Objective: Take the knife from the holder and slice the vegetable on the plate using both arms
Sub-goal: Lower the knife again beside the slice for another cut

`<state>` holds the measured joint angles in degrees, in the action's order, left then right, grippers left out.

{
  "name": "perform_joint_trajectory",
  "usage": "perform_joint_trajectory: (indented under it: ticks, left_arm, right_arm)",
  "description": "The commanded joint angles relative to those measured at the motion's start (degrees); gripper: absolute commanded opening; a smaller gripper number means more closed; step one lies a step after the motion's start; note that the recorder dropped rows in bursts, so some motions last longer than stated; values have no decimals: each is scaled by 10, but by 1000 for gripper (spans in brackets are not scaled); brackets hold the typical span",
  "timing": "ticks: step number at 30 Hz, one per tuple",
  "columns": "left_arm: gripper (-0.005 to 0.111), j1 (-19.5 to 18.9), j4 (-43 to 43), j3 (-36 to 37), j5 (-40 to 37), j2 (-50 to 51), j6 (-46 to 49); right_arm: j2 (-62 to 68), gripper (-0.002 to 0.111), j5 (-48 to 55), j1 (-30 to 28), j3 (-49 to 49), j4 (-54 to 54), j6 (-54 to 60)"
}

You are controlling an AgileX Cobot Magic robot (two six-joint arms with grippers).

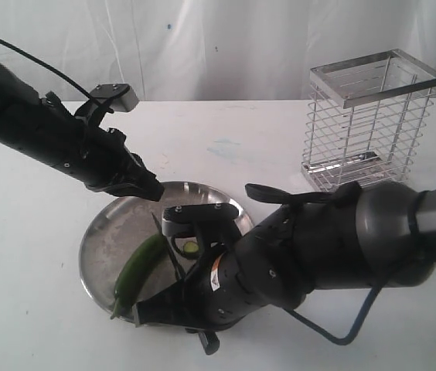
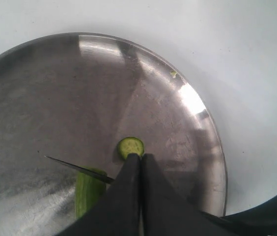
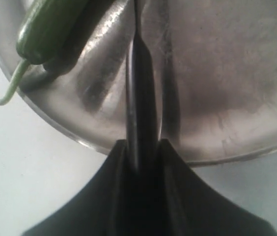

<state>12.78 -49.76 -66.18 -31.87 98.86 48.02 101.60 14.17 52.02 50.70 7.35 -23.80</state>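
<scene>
The slicing step was judged to be in hand. The holder (image 1: 372, 120) stood empty at the far right of the table (image 1: 32, 255), well apart from the work.

The knife (image 3: 141, 105) was out of it and clamped by its black handle between the fingers of the right hand (image 3: 141, 147), with the blade running out over the plate (image 1: 110, 232). In the left wrist view the blade tip (image 2: 74, 168) lay across the cut end of the vegetable (image 2: 87, 191).

The vegetable lay on the near left part of the plate, its stem tail (image 3: 12, 87) reaching over the rim toward the near edge. One cut slice (image 2: 130, 146) lay flat on the plate just beside the main piece, so at least one cut appeared done.

The left hand (image 2: 141, 164) had its fingers pressed together with nothing seen between them; their tips hung in the air well above the plate, not touching the slice.

In judgement, the next move called for the left hand to steady the long piece while the right hand shifted the blade further along it and pressed down. The curved vegetable could roll on the smooth steel.
</scene>
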Motion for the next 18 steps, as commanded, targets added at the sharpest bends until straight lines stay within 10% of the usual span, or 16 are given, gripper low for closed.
perform_joint_trajectory:
  ticks: [1,18]
  left_arm:
    - [0,-1,-7,5,-7,-8,-1]
    - [0,-1,-7,5,-17,-5,-1]
  right_arm:
    - [6,0,-23,2,2,3,7]
    - [22,0,-11,2,15,6,7]
